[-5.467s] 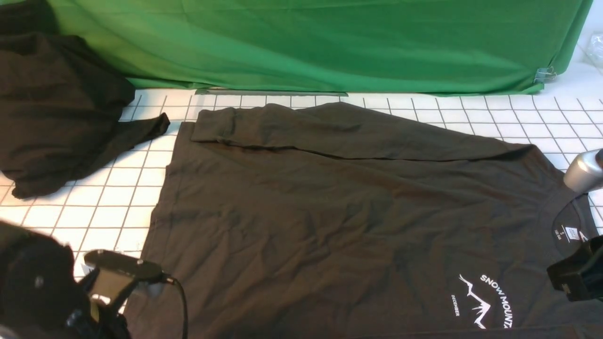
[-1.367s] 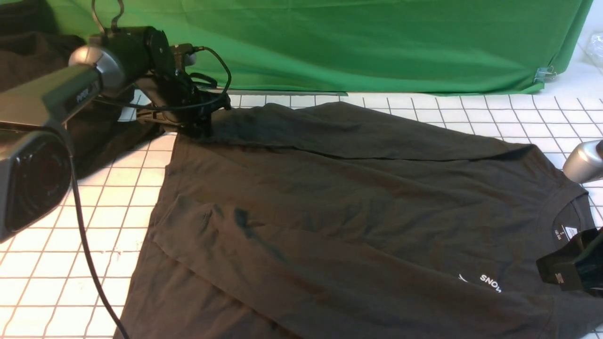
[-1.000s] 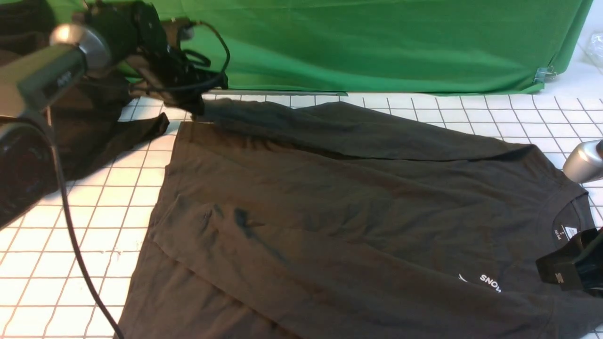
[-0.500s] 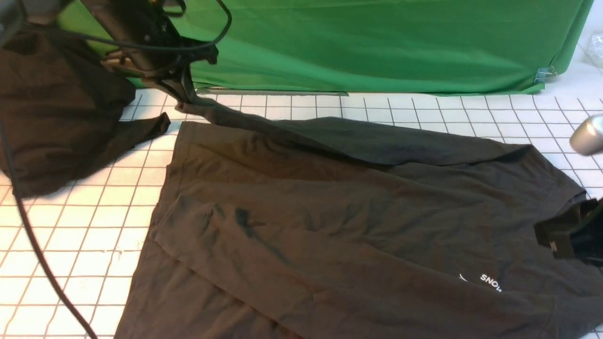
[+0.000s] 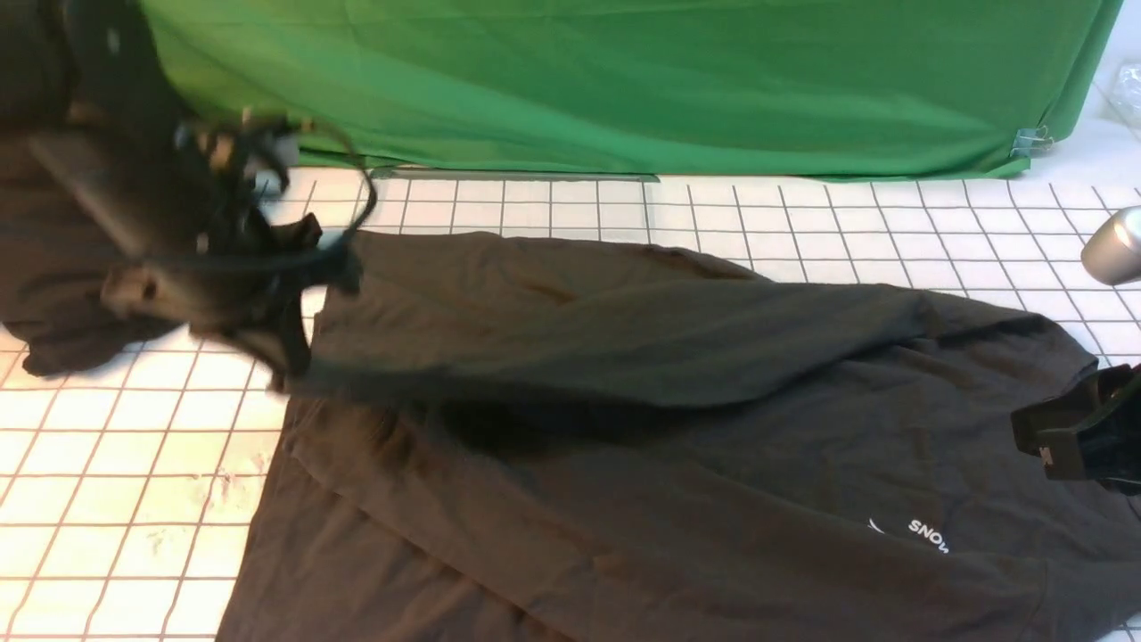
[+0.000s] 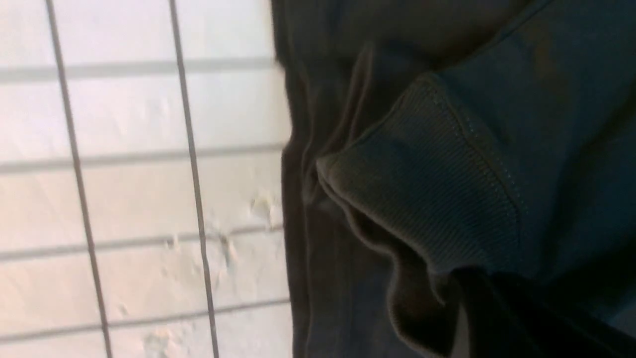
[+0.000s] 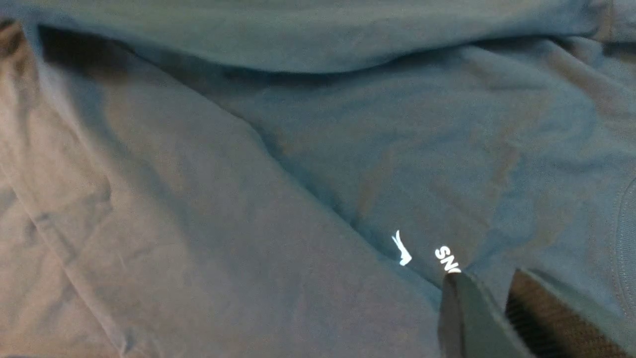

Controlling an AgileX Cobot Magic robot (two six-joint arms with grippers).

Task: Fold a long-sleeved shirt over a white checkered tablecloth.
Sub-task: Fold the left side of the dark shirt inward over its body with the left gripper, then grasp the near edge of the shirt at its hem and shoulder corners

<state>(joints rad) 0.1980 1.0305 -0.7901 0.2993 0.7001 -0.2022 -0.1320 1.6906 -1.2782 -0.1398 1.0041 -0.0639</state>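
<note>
The long-sleeved shirt (image 5: 677,464) lies spread on the white checkered tablecloth (image 5: 116,464), and part of its white "SN" print (image 5: 927,532) shows. My left gripper (image 5: 290,361) is blurred at the shirt's left edge and shut on the far sleeve's ribbed cuff (image 6: 427,189). It holds that sleeve (image 5: 579,348) stretched across the body. In the left wrist view, the left gripper (image 6: 472,288) pinches the cuff beside the tablecloth (image 6: 134,189). My right gripper (image 5: 1038,437) hovers over the collar area. Seen from its wrist, the right gripper (image 7: 484,278) has a narrow gap and holds nothing, just above the print (image 7: 444,258).
Another black garment (image 5: 45,330) lies heaped at the far left, partly behind my left arm. A green backdrop (image 5: 624,80) hangs along the far edge, with a metal clip (image 5: 1031,140) at its right corner. The near sleeve lies folded across the lower body.
My left gripper has swung from the far left corner toward me, dragging the cuff and sleeve across the shirt's body. The right gripper has lifted slightly toward the collar.
</note>
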